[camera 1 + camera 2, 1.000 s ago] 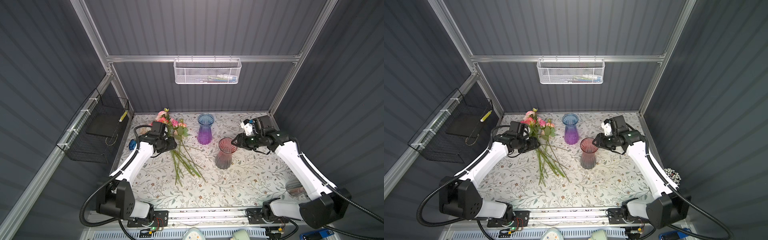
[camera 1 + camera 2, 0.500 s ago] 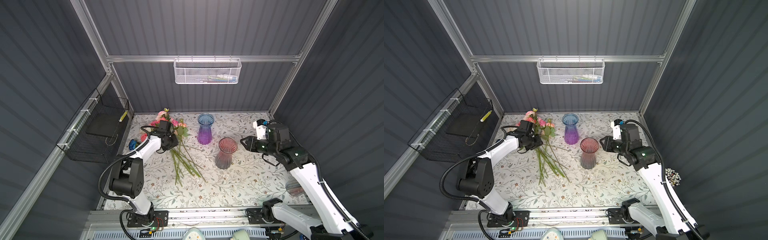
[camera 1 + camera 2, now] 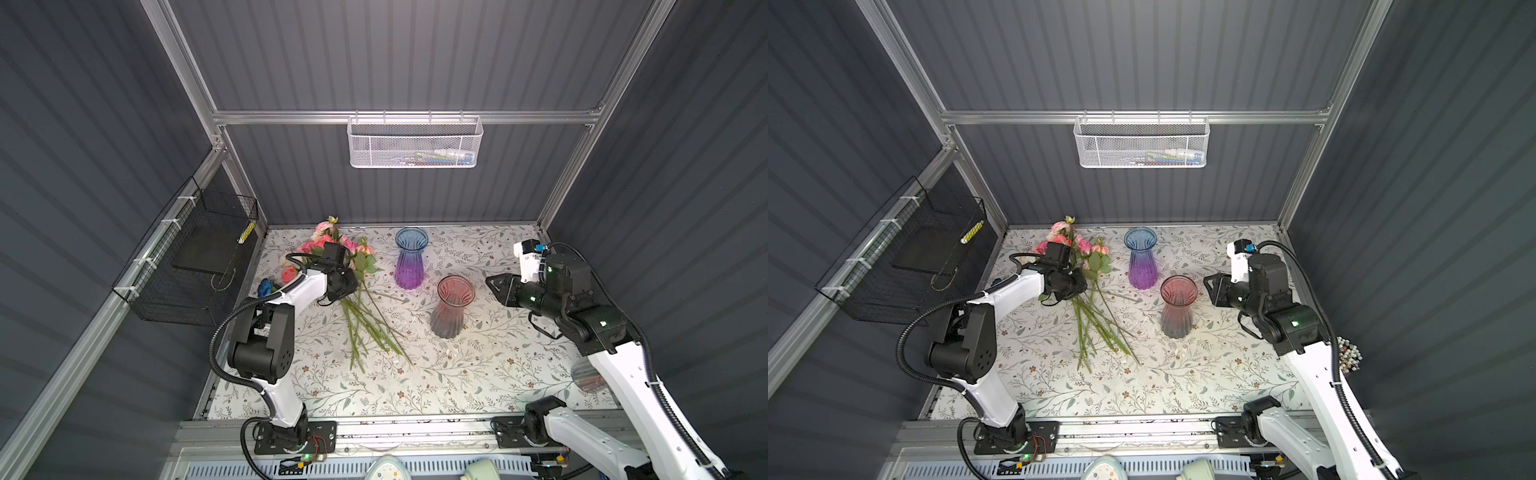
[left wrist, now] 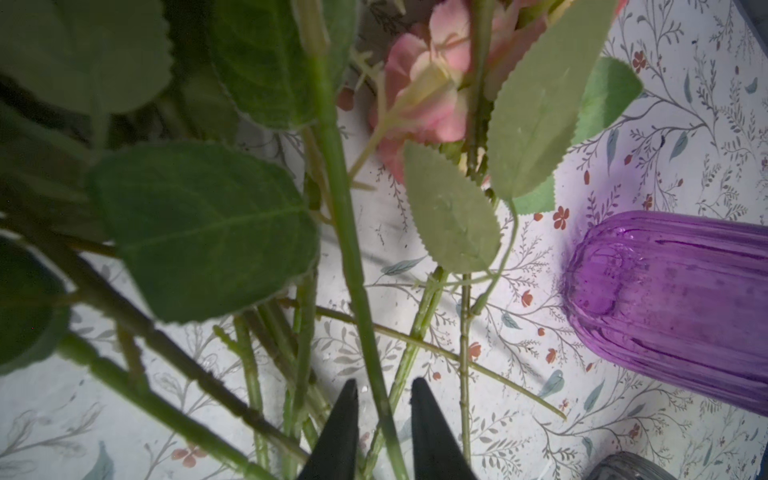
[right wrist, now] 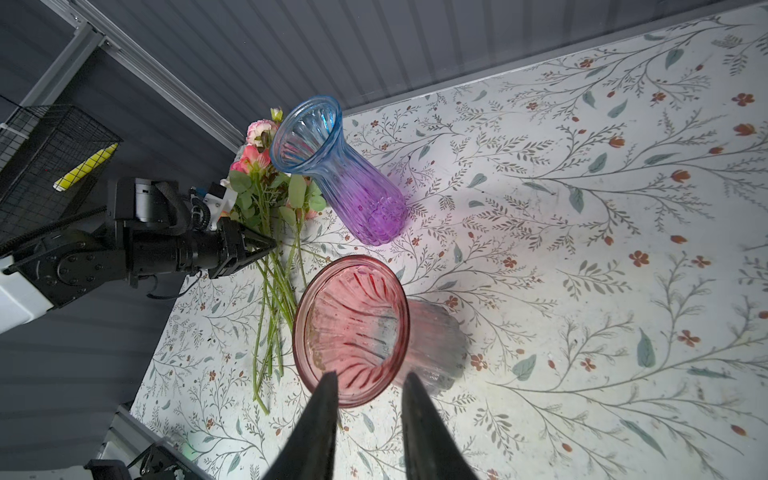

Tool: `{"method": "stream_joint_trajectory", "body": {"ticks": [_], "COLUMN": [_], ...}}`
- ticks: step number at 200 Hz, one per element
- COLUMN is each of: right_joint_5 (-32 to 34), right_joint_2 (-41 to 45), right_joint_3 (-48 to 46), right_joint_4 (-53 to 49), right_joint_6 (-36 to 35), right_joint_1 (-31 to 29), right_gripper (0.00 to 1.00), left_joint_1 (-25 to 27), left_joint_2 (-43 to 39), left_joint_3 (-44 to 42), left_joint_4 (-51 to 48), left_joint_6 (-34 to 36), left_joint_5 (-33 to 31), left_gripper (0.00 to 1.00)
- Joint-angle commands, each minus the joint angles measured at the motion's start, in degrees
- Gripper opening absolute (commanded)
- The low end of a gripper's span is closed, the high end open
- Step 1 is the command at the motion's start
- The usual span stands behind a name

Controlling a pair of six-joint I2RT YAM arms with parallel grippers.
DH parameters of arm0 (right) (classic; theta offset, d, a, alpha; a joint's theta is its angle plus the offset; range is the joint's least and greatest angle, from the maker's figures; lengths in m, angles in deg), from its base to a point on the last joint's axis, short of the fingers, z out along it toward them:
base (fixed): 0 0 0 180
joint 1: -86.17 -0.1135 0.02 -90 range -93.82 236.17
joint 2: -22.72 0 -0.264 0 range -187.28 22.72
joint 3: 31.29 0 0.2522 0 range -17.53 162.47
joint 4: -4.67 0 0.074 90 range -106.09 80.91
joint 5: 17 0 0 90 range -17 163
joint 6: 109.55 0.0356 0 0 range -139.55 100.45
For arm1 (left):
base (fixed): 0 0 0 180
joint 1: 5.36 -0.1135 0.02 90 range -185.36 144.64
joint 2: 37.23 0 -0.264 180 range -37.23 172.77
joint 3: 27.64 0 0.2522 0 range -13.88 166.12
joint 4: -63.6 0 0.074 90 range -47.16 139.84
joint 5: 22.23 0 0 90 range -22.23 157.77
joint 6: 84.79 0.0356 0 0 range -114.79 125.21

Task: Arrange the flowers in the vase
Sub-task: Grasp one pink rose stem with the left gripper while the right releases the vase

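On the floral-print tabletop (image 3: 498,374), boxed in by dark grey ribbed walls (image 3: 415,62) and an aluminium frame (image 3: 407,117), pretty much everything sits toward the back. A white mesh basket (image 3: 414,143) hangs off the rear crossbar, and a black wire basket (image 3: 195,266) hangs on the left wall.

The flowers (image 3: 365,328) lie flat in a loose bunch at back-left, heads toward the back wall and stems fanned toward the front, none in a vase. A blue-to-purple vase (image 3: 409,259) stands upright just right of the leaves. The pink vase (image 3: 451,307) is upright too, nearer the front and right of the stems.

The left gripper (image 4: 384,415) is down in the bunch, and its arm (image 3: 299,291) covers some of the heads. Its fingers are only narrowly apart with one green stem running between them, and I can't tell if it's actually pinched. The right gripper (image 5: 370,376) hovers right of the pink vase, clear of it, fingers spread and holding nothing. That vase sits between it and the stems.
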Motion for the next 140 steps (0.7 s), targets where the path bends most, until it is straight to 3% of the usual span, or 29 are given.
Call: {"method": "stream_joint_trajectory", "body": {"ticks": [1,48,140], "right_joint_5": [-0.7,-0.1,-1.1], "right_joint_2": [1.0,2.9,3.7], "right_joint_3": [-0.7,-1.7,-2.7], "right_joint_4": [-0.1,0.3,2.5], "right_joint_6": [-0.5,-0.4,0.5], "right_joint_1": [-0.2,-0.2,-0.3], "right_gripper": [0.28,0.29,0.30], "left_joint_1": [0.2,0.2,0.2], "left_joint_2": [2.0,-0.5,-15.6], "left_joint_3": [1.8,3.6,8.9], "left_joint_4": [1.2,-0.7,-5.5], "left_joint_6": [1.8,2.2,5.7], "left_joint_5": [0.9,0.5,5.4], "left_gripper": [0.15,0.00,0.00]}}
